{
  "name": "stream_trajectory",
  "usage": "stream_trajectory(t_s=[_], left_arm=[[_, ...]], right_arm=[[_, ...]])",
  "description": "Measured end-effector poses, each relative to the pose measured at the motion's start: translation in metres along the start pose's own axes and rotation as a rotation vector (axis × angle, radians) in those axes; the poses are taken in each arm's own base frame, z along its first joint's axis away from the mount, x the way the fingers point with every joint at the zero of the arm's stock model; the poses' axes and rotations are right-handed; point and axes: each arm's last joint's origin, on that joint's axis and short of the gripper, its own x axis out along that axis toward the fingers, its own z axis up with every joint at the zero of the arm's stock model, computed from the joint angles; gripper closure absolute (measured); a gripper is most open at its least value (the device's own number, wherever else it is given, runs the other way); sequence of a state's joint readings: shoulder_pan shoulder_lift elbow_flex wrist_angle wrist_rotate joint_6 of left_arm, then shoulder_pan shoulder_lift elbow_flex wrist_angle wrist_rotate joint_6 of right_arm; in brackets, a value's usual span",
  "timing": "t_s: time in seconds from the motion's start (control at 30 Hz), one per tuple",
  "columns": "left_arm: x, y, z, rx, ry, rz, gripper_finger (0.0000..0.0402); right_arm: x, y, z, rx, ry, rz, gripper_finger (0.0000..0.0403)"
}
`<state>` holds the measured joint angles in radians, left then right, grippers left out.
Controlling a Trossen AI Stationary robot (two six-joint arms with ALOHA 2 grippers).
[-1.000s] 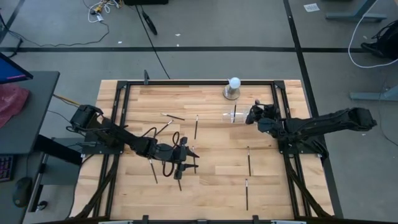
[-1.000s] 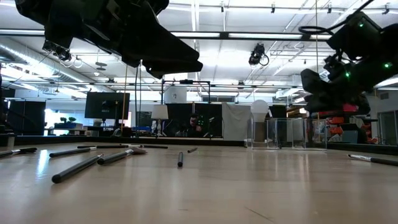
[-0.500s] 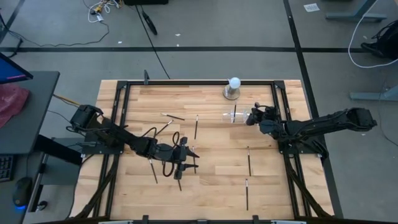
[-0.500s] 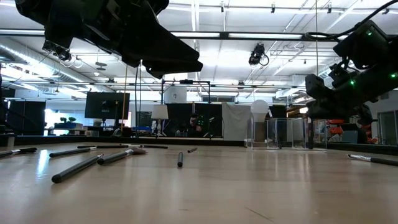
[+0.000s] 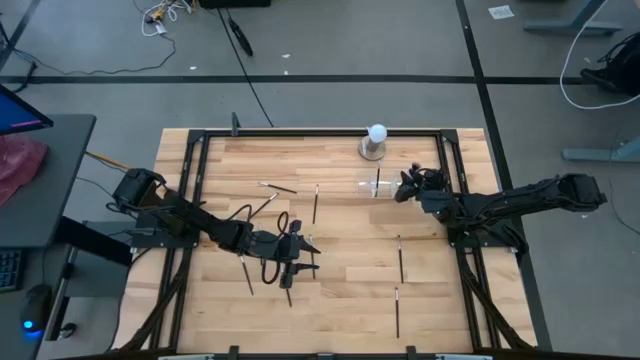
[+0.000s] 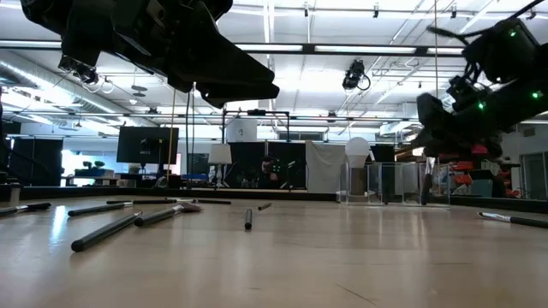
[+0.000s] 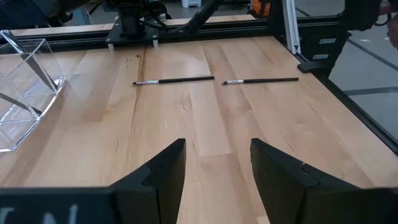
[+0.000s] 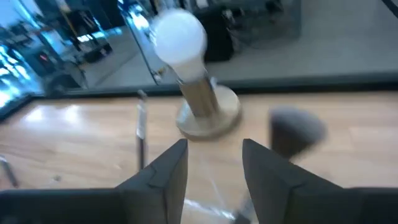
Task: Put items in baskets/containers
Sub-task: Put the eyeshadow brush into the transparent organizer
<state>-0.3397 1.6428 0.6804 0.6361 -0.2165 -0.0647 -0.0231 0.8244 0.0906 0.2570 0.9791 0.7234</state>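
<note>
- The right pincer [image 5: 404, 187] hangs just beside the clear tray [image 5: 375, 186] at the far side of the worktop [image 5: 340, 290], near the white ball lamp [image 5: 375, 141]. Its fingers [image 8: 168, 174] stand apart with nothing between them; it is placed there, I judge, because that is where a brush goes over the tray wall.
- A brush [image 5: 378, 182] stands or leans in the tray, dark against the clear plastic; whether others lie with it I cannot tell.
- The left pincer [image 5: 298, 257] hovers near the middle of the worktop, jaws wide and empty, pointing across the wood toward two brushes [image 7: 174, 80] lying end to end.
- A short brush [image 5: 288, 295] lies just beside the left pincer, but one of the two brushes on the right half looks the likeliest next pick.
- Other brushes lie loose and well apart: a few [image 5: 277, 187] left of the tray, two [image 5: 400, 262] on the right half nearer the front.
- Most of the job seems left to do.
</note>
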Motion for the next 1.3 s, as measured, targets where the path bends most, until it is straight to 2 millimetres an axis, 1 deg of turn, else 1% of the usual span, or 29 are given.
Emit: stream_trajectory(t_s=[0.17, 0.27, 0.37, 0.47, 0.57, 0.63, 0.77, 0.93, 1.03, 1.13, 1.23, 1.3], left_arm=[[0.000, 0.000, 0.000, -0.002, 0.000, 0.000, 0.0220], [0.000, 0.000, 0.000, -0.006, 0.000, 0.000, 0.0220], [0.000, 0.000, 0.000, -0.007, 0.000, 0.000, 0.0220], [0.000, 0.000, 0.000, -0.008, 0.000, 0.000, 0.0220], [0.000, 0.000, 0.000, -0.010, -0.001, 0.000, 0.0220], [0.000, 0.000, 0.000, -0.010, -0.002, 0.000, 0.0220], [0.000, 0.000, 0.000, -0.011, -0.003, -0.001, 0.0220], [0.000, 0.000, 0.000, -0.042, -0.004, -0.001, 0.0220], [-0.001, -0.003, 0.000, -0.067, -0.004, -0.009, 0.0220], [-0.002, -0.009, 0.000, -0.074, -0.003, -0.026, 0.0220], [-0.004, -0.016, -0.001, -0.067, -0.003, -0.049, 0.0220], [-0.005, -0.021, -0.001, -0.061, -0.002, -0.064, 0.0220]], right_arm=[[-0.005, 0.015, 0.021, 0.015, -0.135, 0.121, 0.0267], [-0.015, 0.027, 0.034, 0.017, -0.207, 0.261, 0.0283], [-0.028, 0.044, 0.043, -0.007, -0.208, 0.402, 0.0304], [-0.043, 0.063, 0.045, -0.064, -0.140, 0.499, 0.0335], [-0.058, 0.082, 0.039, -0.112, -0.036, 0.574, 0.0373], [-0.068, 0.092, 0.030, -0.131, 0.039, 0.609, 0.0394], [-0.087, 0.113, 0.008, -0.144, 0.177, 0.631, 0.0398], [-0.114, 0.146, -0.017, -0.216, 0.361, 0.619, 0.0401], [-0.131, 0.165, -0.027, -0.280, 0.504, 0.562, 0.0401], [-0.145, 0.176, -0.035, -0.359, 0.673, 0.443, 0.0402], [-0.155, 0.177, -0.043, -0.433, 0.807, 0.272, 0.0402], [-0.160, 0.173, -0.050, -0.441, 0.850, 0.179, 0.0402]])
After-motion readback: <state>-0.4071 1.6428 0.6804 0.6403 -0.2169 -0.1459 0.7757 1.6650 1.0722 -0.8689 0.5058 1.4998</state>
